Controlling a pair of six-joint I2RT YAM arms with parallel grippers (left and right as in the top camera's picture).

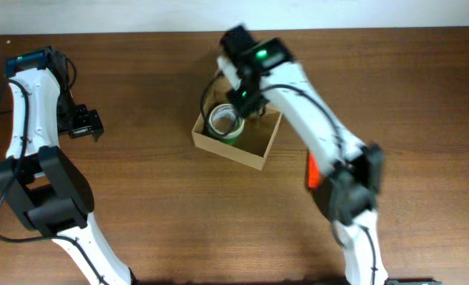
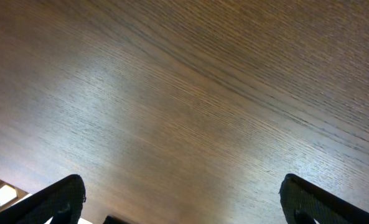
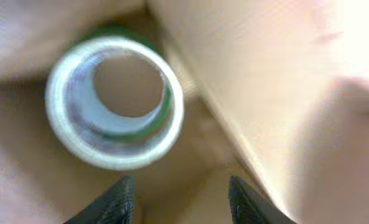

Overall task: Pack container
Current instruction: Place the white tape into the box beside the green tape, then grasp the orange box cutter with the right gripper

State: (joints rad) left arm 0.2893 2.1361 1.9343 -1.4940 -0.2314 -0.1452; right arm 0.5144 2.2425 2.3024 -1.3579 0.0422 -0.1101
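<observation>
The container (image 1: 254, 152) is an open tan cardboard box at the table's middle. A green tape roll (image 1: 225, 123) with a pale core lies inside it at the left end. My right gripper (image 1: 246, 107) hangs over the box's far side, just right of the roll. In the right wrist view the roll (image 3: 114, 102) lies just ahead of the open, empty fingers (image 3: 181, 199), with the box's inner wall (image 3: 259, 93) to the right. My left gripper (image 1: 88, 124) is at the far left, open and empty over bare wood (image 2: 184, 112).
The box's flap lid (image 1: 209, 85) stands up at the far side, partly hidden by my right arm. A red-orange thing (image 1: 313, 170) lies on the table right of the box, mostly under the right arm.
</observation>
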